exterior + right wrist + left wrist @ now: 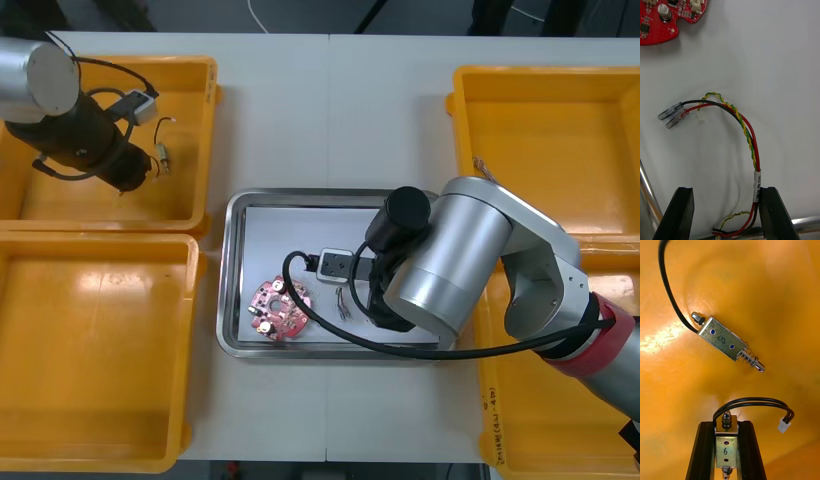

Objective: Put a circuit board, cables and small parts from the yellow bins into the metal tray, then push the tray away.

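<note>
My left gripper (726,455) (135,180) is low in the far left yellow bin (195,110), shut on a small metal part (726,448) marked 6 that trails a black cable. A second small metal part (730,342) (160,156) lies on the bin floor just beyond it. My right gripper (726,213) (385,312) hangs open over the metal tray (232,270). A red and yellow cable (747,131) (343,303) lies on the tray's white inside, running between the fingers close to one finger (775,215). The round red circuit board (275,308) (658,20) lies farther off in the tray.
Another yellow bin (100,350) sits at the near left, and two more stand at the right (540,140), (520,420). The tray's shiny rim (647,195) runs beside my right fingers. My right arm's bulky body covers the tray's right part.
</note>
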### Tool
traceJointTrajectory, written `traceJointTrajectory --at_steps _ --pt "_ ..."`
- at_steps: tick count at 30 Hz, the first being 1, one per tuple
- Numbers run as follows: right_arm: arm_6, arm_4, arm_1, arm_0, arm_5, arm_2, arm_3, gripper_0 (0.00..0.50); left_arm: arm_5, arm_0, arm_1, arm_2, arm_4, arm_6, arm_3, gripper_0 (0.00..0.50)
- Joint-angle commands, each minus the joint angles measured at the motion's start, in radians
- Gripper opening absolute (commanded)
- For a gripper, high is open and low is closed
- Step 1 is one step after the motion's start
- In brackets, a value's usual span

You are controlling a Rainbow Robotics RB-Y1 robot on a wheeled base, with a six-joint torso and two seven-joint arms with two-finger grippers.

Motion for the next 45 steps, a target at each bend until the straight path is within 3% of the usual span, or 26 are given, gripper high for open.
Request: traceJointTrajectory --at_steps 1,14,27,29,30,45 --pt "0.002 0.038 0.032 0.007 0.067 0.014 -0.078 0.5 0.077 -0.049 0.033 0.035 -0.014 0.11 -0.124 0.002" --pt "-0.001 0.024 0.042 0.007 0.136 0.014 -0.13 0.5 0.281 -0.047 -0.022 0.035 -0.045 0.342 -0.372 0.003" --pt "-0.001 0.018 0.042 0.007 0.136 0.014 -0.13 0.5 0.365 -0.047 -0.084 0.035 -0.042 0.518 -0.506 0.001" --pt "-0.003 0.015 0.042 0.007 0.138 0.014 -0.132 0.19 0.375 -0.049 -0.091 0.033 -0.04 0.536 -0.517 0.003" --pt "-0.006 0.014 0.044 0.007 0.139 0.014 -0.13 0.0 0.382 -0.049 -0.097 0.033 -0.037 0.558 -0.53 0.005" --pt "-0.004 -0.008 0.042 0.007 0.141 0.014 -0.132 0.0 0.401 -0.047 -0.113 -0.022 -0.022 0.708 -0.618 0.004"
